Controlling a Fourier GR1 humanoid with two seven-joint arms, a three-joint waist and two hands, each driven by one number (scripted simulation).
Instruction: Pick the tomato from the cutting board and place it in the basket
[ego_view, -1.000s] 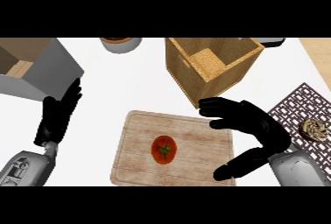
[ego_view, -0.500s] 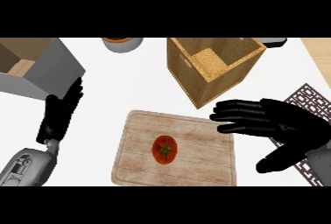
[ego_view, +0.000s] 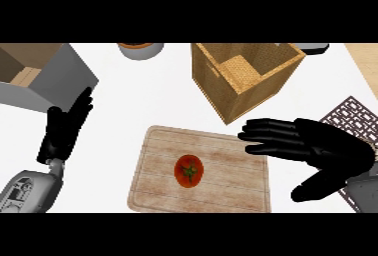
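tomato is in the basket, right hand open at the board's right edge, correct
No. The head view shows the tomato lying on the cutting board, not in the basket. The right hand is open at the board's right edge.

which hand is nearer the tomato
The right hand: its fingers overlap the cutting board's right edge, beside the tomato; the left hand rests off the board.

Tomato (ego_view: 188, 170) on cutting board (ego_view: 221, 150), right hand (ego_view: 325, 150) beside.

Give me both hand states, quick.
Left hand: open, empty, resting at the left.
Right hand: open, empty, by the board's right edge; the tomato lies on the board.
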